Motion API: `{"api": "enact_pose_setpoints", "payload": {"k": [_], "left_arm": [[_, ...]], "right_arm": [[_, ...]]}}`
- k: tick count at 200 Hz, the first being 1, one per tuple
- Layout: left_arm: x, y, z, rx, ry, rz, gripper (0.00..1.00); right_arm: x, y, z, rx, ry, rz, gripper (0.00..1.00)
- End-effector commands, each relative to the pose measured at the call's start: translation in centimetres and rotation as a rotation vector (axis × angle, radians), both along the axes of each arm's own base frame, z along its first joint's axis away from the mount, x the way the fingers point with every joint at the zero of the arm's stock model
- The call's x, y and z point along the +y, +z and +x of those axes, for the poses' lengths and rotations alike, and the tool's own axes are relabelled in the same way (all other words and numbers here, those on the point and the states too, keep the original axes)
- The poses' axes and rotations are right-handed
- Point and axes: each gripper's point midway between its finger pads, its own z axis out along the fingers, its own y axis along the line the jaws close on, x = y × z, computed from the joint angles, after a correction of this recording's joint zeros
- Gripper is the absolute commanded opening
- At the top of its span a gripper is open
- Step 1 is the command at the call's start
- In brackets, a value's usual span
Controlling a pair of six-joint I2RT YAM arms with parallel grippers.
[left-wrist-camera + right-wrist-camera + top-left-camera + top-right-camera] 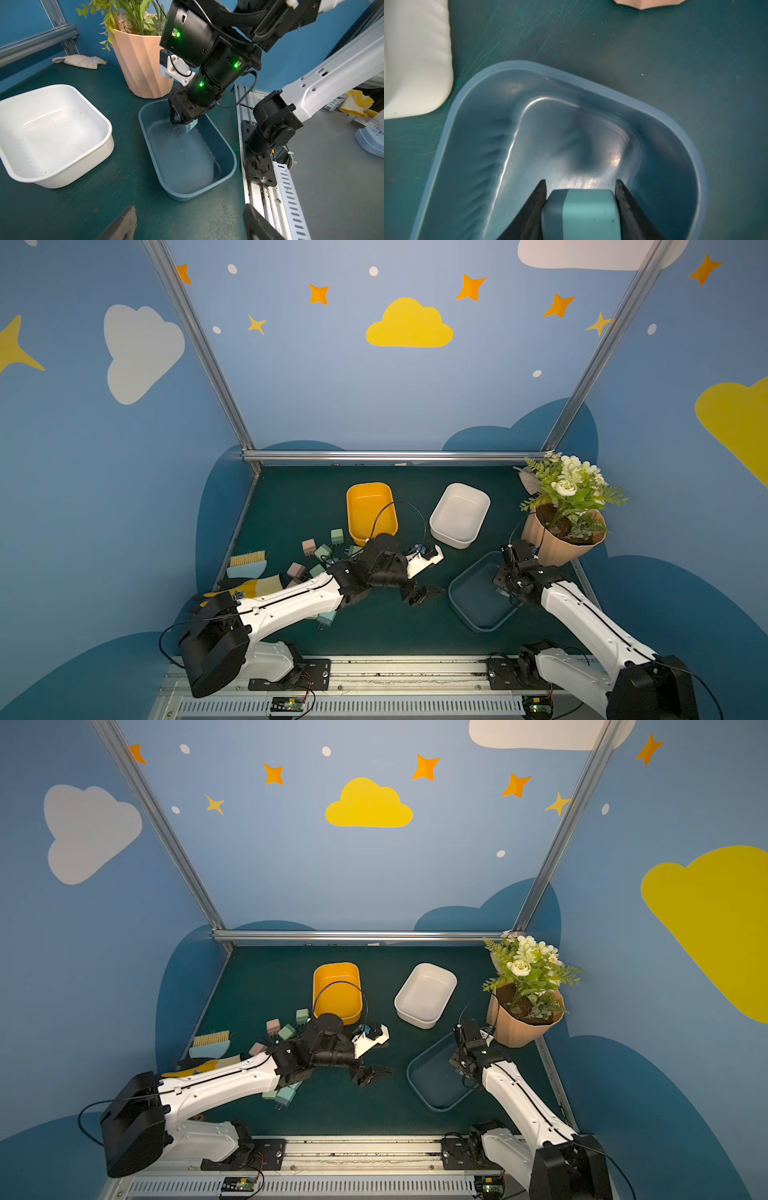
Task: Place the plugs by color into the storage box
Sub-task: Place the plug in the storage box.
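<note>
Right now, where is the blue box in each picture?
In a top view: blue box low right of centre.
In a top view: same place.
Left wrist: in the middle.
Right wrist: fills most of it, beyond the teal plug.
Shared landmark: peach flower pot, near the box in all four.

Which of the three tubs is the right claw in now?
The blue tub, nearest, beside the flowerpot: the right claw holds a teal plug inside it. The orange tub and white tub stand farther back.
</note>
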Motion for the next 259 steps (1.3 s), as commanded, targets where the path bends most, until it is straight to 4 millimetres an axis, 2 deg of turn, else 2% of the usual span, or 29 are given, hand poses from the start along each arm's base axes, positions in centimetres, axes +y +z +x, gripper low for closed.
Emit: {"api": "enact_pose_setpoints", "payload": {"k": [1,75,86,110,121,133,178,257,259], "left_arm": [[0.2,0.0,-0.1,0.000,0.005,0.016,0.81],[0.3,-1.1,0.0,0.008,0.017,0.035,0.82],[0.2,-1.3,0.0,0.013,0.010,0.038,0.82],[0.1,-1.6,-0.2,0.010,-0.004,0.040,0.83],[0.2,-1.7,-0.2,0.003,-0.006,0.043,0.83],[0.3,-1.6,-0.2,-0.013,-0.007,0.047,0.83],[0.6,-1.7,-0.3,-0.094,-0.043,0.066,0.85],[-0.1,-1.9,-0.6,-0.080,-0.081,0.055,0.86],[-0.1,-1.9,-0.6,-0.080,-0.080,0.055,0.86]], "right_arm": [[0.0,-0.2,0.8,-0.010,-0.010,0.013,0.00],[-0.4,-1.3,1.1,0.042,-0.035,0.055,0.02],[-0.1,-1.4,1.3,0.039,-0.017,0.067,0.10],[0.1,-1.4,1.6,0.032,0.005,0.078,0.44],[0.2,-1.2,1.7,0.030,0.010,0.080,0.53],[0.2,-0.9,1.7,0.034,0.015,0.076,0.58],[0.5,0.2,1.5,0.048,0.016,0.094,0.66],[2.4,0.8,0.8,0.064,0.136,0.168,0.66],[2.6,1.5,1.3,0.045,0.143,0.172,0.66]]}}
